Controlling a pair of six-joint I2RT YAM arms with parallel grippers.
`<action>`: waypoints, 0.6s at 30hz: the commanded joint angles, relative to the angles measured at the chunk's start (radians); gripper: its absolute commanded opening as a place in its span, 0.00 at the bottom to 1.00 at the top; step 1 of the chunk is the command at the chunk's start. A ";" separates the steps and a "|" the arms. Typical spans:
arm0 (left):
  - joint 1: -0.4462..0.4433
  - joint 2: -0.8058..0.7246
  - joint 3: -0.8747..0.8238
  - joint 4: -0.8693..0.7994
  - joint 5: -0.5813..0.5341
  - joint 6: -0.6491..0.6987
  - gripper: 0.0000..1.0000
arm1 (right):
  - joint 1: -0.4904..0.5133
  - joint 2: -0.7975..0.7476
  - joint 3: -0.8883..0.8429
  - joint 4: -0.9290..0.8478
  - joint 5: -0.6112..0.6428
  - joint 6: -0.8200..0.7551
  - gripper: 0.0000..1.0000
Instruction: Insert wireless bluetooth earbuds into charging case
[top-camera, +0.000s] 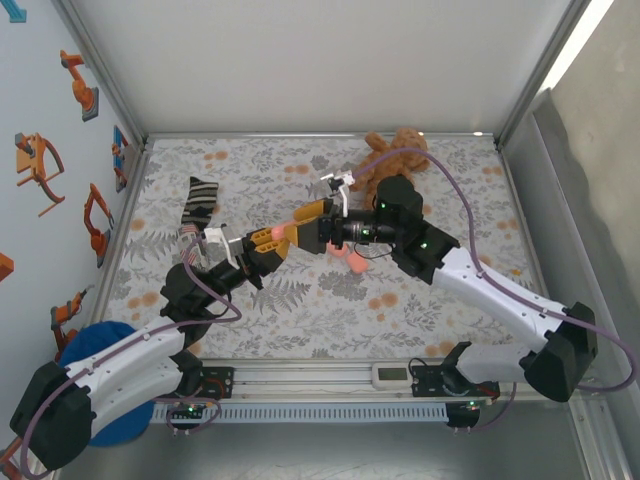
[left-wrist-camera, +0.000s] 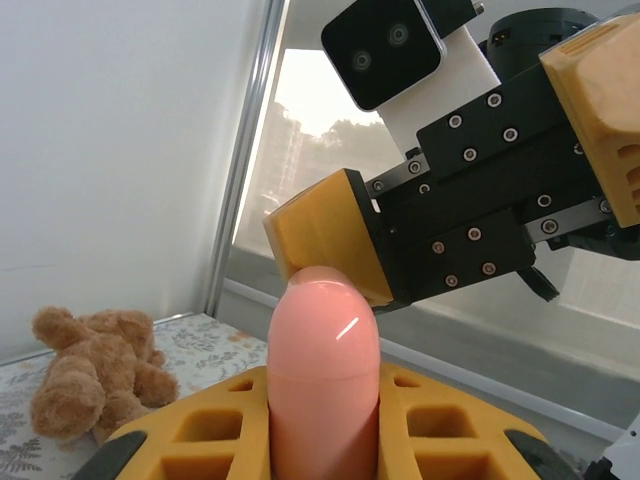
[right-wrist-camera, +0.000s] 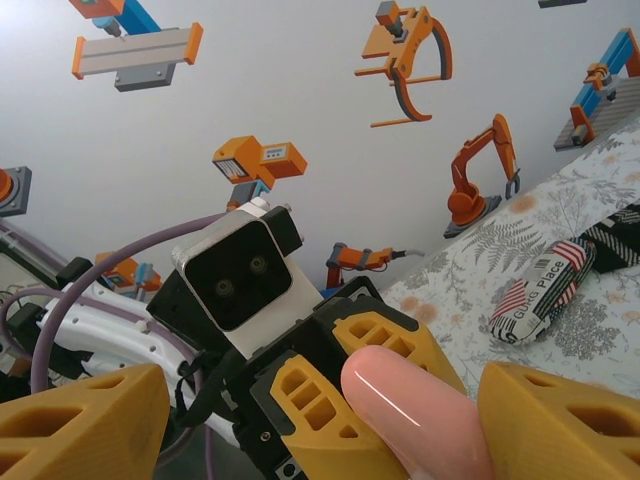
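At mid-frame the left gripper (top-camera: 262, 256) and right gripper (top-camera: 292, 229) meet tip to tip over the grey-and-orange floral cloth (top-camera: 300, 310), with a small salmon-pink plastic case (top-camera: 266, 237) between them. A brown plush teddy bear (top-camera: 395, 155) lies at upper right, and a striped fabric sock (top-camera: 197, 204) lies at upper left.

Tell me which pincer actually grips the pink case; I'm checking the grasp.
The left pincer: it is clamped shut on the case. The right pincer is open, spread wide around the case's tip.

Left claw (top-camera: 268, 248) clamped shut; right claw (top-camera: 297, 228) spread wide, facing it.
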 joint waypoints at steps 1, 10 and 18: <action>-0.002 -0.004 0.021 0.005 -0.004 0.009 0.00 | 0.008 -0.036 0.035 -0.038 0.030 -0.051 0.80; -0.006 -0.044 0.011 -0.118 -0.005 -0.025 0.00 | 0.007 -0.112 0.014 -0.168 0.171 -0.140 0.81; -0.021 -0.058 -0.020 -0.213 -0.020 -0.070 0.00 | 0.004 -0.198 -0.056 -0.198 0.290 -0.167 0.83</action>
